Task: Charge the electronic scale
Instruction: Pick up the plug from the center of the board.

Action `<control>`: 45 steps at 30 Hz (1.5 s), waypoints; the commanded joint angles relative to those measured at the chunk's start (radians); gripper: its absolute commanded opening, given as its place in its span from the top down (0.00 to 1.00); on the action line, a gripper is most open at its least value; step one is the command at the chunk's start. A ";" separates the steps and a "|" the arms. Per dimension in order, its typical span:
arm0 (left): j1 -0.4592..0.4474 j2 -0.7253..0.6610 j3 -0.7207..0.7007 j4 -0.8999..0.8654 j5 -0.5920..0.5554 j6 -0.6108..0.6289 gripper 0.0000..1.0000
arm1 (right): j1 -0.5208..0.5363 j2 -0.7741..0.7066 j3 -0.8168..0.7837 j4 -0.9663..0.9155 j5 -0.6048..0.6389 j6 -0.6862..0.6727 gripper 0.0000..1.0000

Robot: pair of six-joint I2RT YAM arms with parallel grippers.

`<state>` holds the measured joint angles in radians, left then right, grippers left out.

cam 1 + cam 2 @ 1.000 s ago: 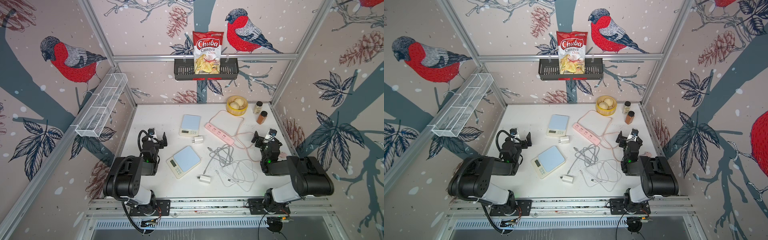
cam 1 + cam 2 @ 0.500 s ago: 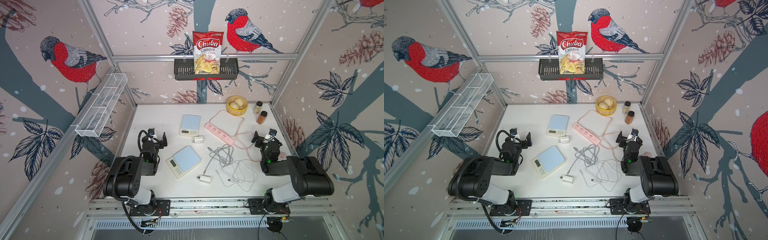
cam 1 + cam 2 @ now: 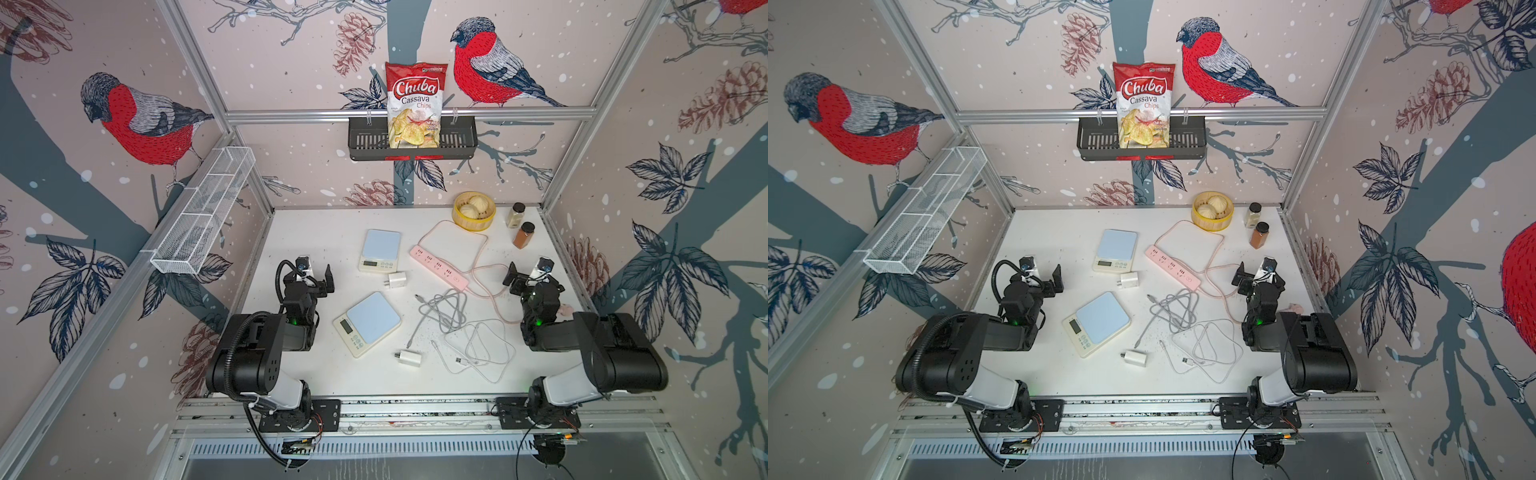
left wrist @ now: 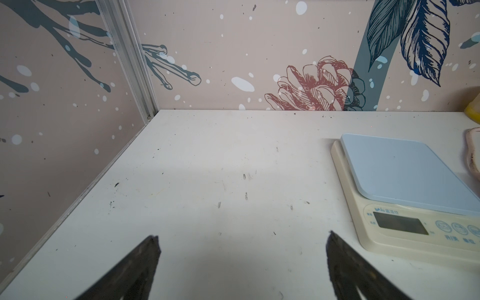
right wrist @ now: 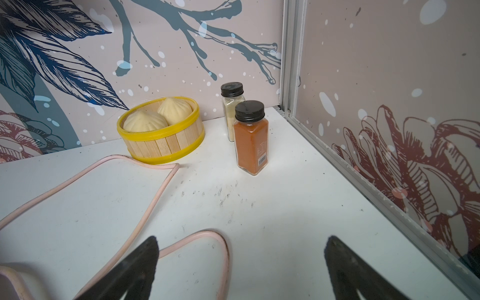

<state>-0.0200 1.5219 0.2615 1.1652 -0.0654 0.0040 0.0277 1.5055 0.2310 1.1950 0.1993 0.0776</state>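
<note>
On the left, the left gripper [image 4: 241, 237] hovers low over the bare tabletop [image 4: 207, 168], jaws spread wide with nothing between them. Just to its right lie two electronic scales. The nearer scale [image 3: 368, 322] is turned askew and the farther scale [image 3: 380, 249] sits square to the back wall. The task does not say which one is meant, and neither has a lead in it. A white wall charger [image 3: 397, 279] lies between them, and a second charger [image 3: 409, 357] sits near the front edge, just beside the nearer scale. Further right, a grey cable [image 3: 442, 309] and a white cable [image 3: 478, 347] lie in overlapping coils, with the pink power strip [image 3: 438, 268] behind them. On the far right, the right gripper [image 5: 240, 241] is equally wide and empty, beside a loop of the strip's pink cord [image 5: 155, 197].

Nothing seems begun. The likely first move is picking up a cable end. It pays to pinch the plug housing itself, not the slack wire, so the tip stays aimed. The coils cross, so a slow lift should avoid dragging the other lead. Neither scale's port is visible. The left gripper probably has to steady the body while the right one pushes the plug in.
</note>
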 commanded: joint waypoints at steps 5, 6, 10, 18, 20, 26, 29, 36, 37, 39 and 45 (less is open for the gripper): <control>-0.136 -0.177 -0.029 -0.040 -0.119 0.139 0.02 | 0.135 -0.244 0.133 -0.425 0.098 -0.025 0.00; -0.165 -0.236 0.033 -0.212 -0.117 0.143 0.02 | 0.161 -0.315 0.171 -0.545 0.094 0.026 0.00; -0.205 -0.381 0.200 -0.586 0.015 0.097 0.02 | 0.267 -0.504 0.232 -0.843 -0.045 0.167 0.06; -0.223 -0.576 0.374 -1.130 0.424 0.274 0.02 | 0.903 -0.614 0.208 -1.074 -0.162 0.070 0.16; -0.227 -0.663 0.346 -1.198 0.490 0.330 0.02 | 1.063 -0.572 0.211 -1.118 -0.156 0.060 0.14; -0.228 -0.903 0.181 -1.219 0.692 0.429 0.02 | 1.247 -0.361 0.251 -1.163 -0.211 0.087 0.10; -0.231 -0.941 0.137 -1.174 0.710 0.410 0.02 | 1.265 -0.241 0.316 -1.198 -0.226 0.076 0.11; -0.246 -0.898 0.145 -1.165 0.713 0.415 0.03 | 1.290 0.003 0.438 -1.271 -0.130 0.078 0.20; -0.247 -0.898 0.143 -1.164 0.713 0.414 0.03 | 1.293 0.027 0.453 -1.280 -0.111 0.079 0.21; -0.249 -0.898 0.139 -1.165 0.712 0.411 0.03 | 1.299 0.062 0.473 -1.290 -0.085 0.072 0.22; -0.262 -0.907 0.130 -1.170 0.736 0.420 0.03 | 1.301 0.093 0.500 -1.290 -0.033 0.021 0.58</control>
<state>-0.2768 0.6216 0.3927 -0.0200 0.6338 0.3988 1.3273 1.5963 0.7212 -0.0803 0.1139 0.1299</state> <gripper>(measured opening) 0.970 0.479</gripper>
